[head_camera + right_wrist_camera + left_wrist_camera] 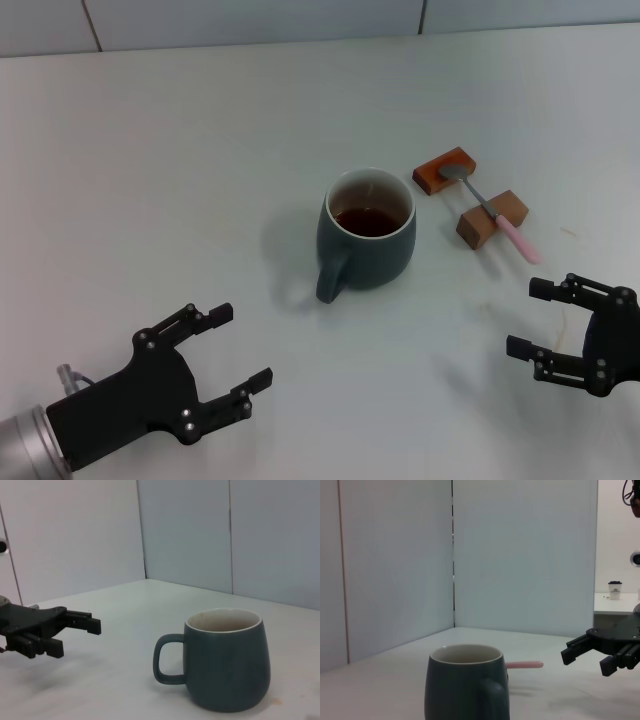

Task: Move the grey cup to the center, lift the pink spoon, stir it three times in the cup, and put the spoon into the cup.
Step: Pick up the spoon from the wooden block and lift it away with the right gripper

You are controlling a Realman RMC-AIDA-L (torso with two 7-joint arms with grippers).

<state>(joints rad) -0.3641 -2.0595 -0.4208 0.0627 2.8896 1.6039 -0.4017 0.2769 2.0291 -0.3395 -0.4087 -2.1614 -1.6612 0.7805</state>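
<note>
The grey cup [366,240] stands upright in the middle of the white table, with dark brown liquid inside and its handle toward my left gripper. It also shows in the left wrist view [465,685] and the right wrist view [227,665]. The pink spoon [495,215] lies across two brown blocks to the right of the cup; its pink handle shows in the left wrist view [525,665]. My left gripper [241,347] is open and empty, near and left of the cup, and shows in the right wrist view [74,639]. My right gripper [528,317] is open and empty, near the spoon's handle end, and shows in the left wrist view [587,660].
Two brown blocks [444,170] [492,218] hold the spoon off the white table [180,180]. Pale wall panels close the far side. A paper cup [615,590] stands on a far counter.
</note>
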